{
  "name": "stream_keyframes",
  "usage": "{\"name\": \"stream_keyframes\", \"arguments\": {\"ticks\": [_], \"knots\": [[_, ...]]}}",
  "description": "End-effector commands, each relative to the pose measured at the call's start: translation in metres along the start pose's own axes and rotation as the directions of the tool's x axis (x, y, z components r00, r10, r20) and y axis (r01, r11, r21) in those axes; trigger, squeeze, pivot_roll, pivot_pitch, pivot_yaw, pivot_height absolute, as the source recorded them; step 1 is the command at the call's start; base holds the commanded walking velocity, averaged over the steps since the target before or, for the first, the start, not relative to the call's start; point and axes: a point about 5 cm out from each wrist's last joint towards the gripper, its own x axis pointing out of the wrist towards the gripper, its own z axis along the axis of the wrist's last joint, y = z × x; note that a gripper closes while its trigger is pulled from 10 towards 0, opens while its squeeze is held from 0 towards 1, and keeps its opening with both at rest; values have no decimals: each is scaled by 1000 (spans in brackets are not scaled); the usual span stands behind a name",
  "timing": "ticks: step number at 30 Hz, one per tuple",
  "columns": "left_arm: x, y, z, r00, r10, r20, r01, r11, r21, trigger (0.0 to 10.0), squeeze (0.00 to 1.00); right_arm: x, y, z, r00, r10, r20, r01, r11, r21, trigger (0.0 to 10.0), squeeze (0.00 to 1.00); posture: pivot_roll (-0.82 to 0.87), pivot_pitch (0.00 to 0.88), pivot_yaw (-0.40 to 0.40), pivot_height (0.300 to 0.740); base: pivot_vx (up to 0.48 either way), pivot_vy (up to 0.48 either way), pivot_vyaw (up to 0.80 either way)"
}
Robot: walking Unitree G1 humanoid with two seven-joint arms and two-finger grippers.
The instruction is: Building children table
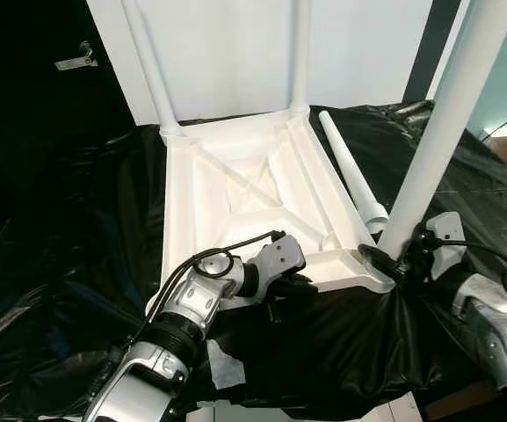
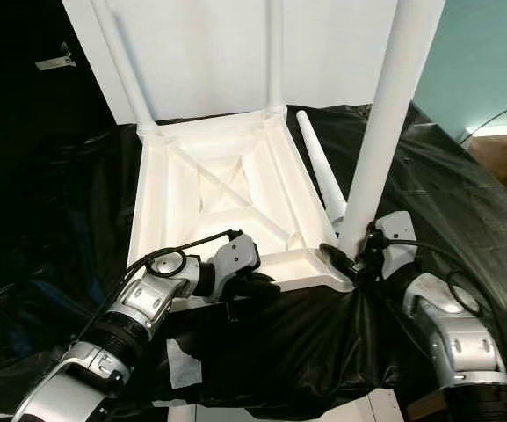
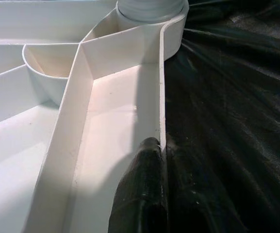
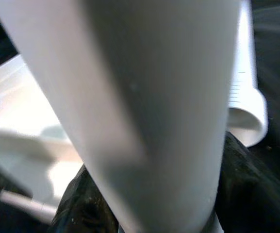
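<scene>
Eye views: the tabletop (image 1: 253, 189) lies upside down on black sheeting (image 1: 77, 229), two legs standing at its far corners. The left gripper (image 1: 290, 287) pinches its near rim. The right gripper (image 1: 392, 262) clasps the upright leg (image 1: 446, 123) at the near right corner; a loose leg (image 1: 350, 171) lies beside.

Left wrist: fingers (image 3: 142, 189) closed on the rim.

Right wrist: fingers (image 4: 81, 204) hug the leg.

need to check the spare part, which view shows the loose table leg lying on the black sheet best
The left eye view: the loose leg lies there end to end on the black sheet, beside the upturned table. The right eye view shows it partly behind the upright leg in the right hand. The right wrist view catches its wide end.
</scene>
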Motion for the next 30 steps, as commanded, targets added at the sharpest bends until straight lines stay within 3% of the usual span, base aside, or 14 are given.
{"name": "stream_keyframes", "arguments": {"ticks": [1, 4, 8, 9, 12, 13, 17, 19, 21, 22, 27, 28, 29, 30], "knots": [[11, -28, -55, 990, -67, -123, 39, 976, -214, 10000, 0, 7, 13, -27, 994, -74, -86, 81, 993, 84, 0, 0, -108, 20, 14, 740, 0, 0, 0], [9, -27, -55, 990, -65, -126, 37, 977, -210, 10000, 0, 6, 33, -44, 975, -200, -95, 208, 975, 73, 0, 0, -104, 19, 15, 740, 0, 0, 0], [9, -26, -55, 990, -65, -127, 37, 977, -209, 10000, 0, 6, 38, -46, 959, -270, -82, 277, 956, 94, 0, 0, -102, 18, 14, 740, 0, 0, 0], [9, -27, -56, 989, -65, -129, 37, 977, -208, 10000, 0, 8, 37, -45, 913, -404, -56, 408, 903, 138, 0, 0, -98, 15, 13, 740, 0, 0, 0], [9, -27, -56, 989, -65, -130, 37, 977, -208, 10000, 0, 9, 36, -43, 884, -465, -42, 465, 871, 158, 0, 0, -95, 14, 12, 740, 0, 0, 0], [10, -28, -56, 990, -68, -127, 40, 977, -210, 10000, 0, 11, 33, -38, 827, -561, -18, 553, 810, 195, 0, 0, -92, 13, 13, 740, 0, 0, 0], [10, -28, -56, 990, -71, -126, 43, 977, -211, 10000, 0, 14, 30, -35, 789, -614, -7, 602, 772, 204, 196, 0, -96, 14, 15, 740, 0, 0, 0], [11, -29, -56, 989, -73, -128, 46, 977, -207, 10000, 0, 21, 25, -31, 804, -594, 15, 585, 796, 159, 7294, 0, -92, 17, 11, 740, 0, 0, 0], [11, -29, -55, 989, -74, -128, 46, 977, -207, 10000, 0, 22, 25, -30, 812, -584, 17, 575, 804, 153, 7294, 0, -92, 17, 11, 740, 0, 0, 0], [12, -29, -55, 989, -71, -126, 44, 977, -208, 10000, 0, 25, 26, -28, 833, -552, 34, 542, 826, 153, 10000, 1000, -88, 18, 8, 740, 0, 0, 0], [12, -31, -56, 991, -66, -120, 39, 975, -217, 10000, 0, 28, 26, -22, 885, -459, 74, 453, 887, 88, 10000, 918, -81, 24, 2, 740, 0, 0, 0], [12, -32, -57, 990, -68, -120, 40, 975, -220, 10000, 0, 29, 25, -22, 899, -432, 78, 429, 902, 52, 10000, 204, -81, 24, 2, 740, 0, 0, 0], [11, -33, -59, 990, -68, -121, 40, 974, -221, 10000, 0, 29, 24, -21, 909, -408, 81, 407, 913, 24, 10000, 0, -80, 26, -1, 740, 0, 0, 0], [11, -33, -60, 990, -65, -122, 36, 974, -225, 10000, 0, 29, 23, -20, 929, -361, 83, 362, 932, -7, 10000, 0, -80, 26, -1, 740, 0, 0, 0]]}}
